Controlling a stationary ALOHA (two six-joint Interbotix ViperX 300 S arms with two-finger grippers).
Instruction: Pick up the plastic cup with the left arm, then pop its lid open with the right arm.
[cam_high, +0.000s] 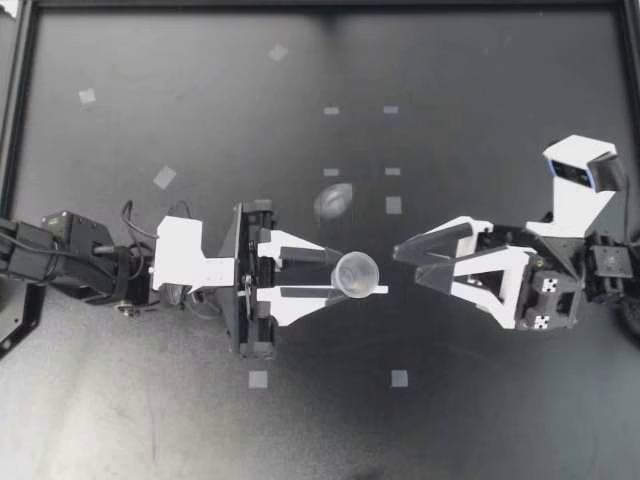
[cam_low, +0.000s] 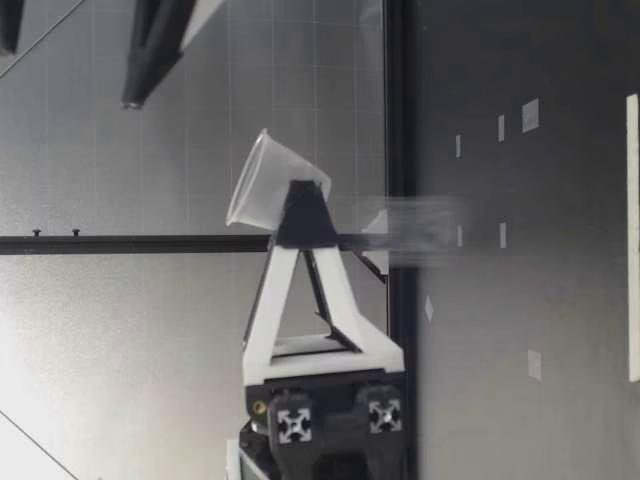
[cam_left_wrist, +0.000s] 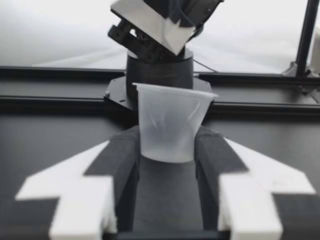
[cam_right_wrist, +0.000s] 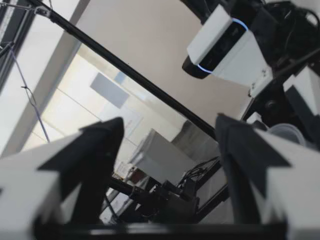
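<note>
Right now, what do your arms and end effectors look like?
My left end effector and right end effector each have two long triangular fingers, white with black pads. The arms are black with white blocks; thin black cables loop by my left wrist, and black-and-white square markers sit on my right one.

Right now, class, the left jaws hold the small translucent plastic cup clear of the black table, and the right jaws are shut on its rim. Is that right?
No. The right jaws are not shut on its rim: they stand open, apart from the small translucent plastic cup, as the top view shows. The left jaws do hold it clear of the black table.
</note>
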